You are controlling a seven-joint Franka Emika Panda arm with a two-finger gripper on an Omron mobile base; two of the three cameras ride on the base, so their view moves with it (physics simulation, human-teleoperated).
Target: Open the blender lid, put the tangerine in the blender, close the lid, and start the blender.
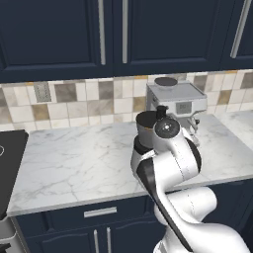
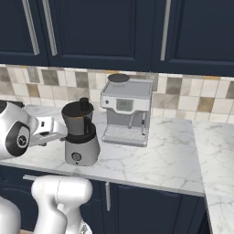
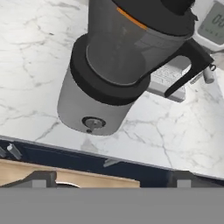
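The blender (image 2: 81,139) stands on the marble counter (image 2: 151,160) near its front edge, with its round knob (image 3: 94,123) facing out. The black blender lid (image 2: 80,109) sits on the dark jar, small knob upright. In the hand view the jar (image 3: 118,48) and its black handle (image 3: 192,61) are close and tilted. A thin orange streak (image 3: 129,17) shows just under the lid's rim; whether it is the tangerine I cannot tell. My gripper (image 3: 113,179) is open, its fingertips wide apart, level with the jar on its left (image 2: 63,130) and touching nothing. In the left base view my arm hides most of the blender (image 1: 146,123).
A boxy silver coffee machine (image 2: 126,109) stands right behind and beside the blender. A black stovetop (image 1: 10,158) lies at the counter's far left. Dark cabinets hang above (image 2: 114,32); drawers with metal handles (image 1: 100,212) sit under the counter edge.
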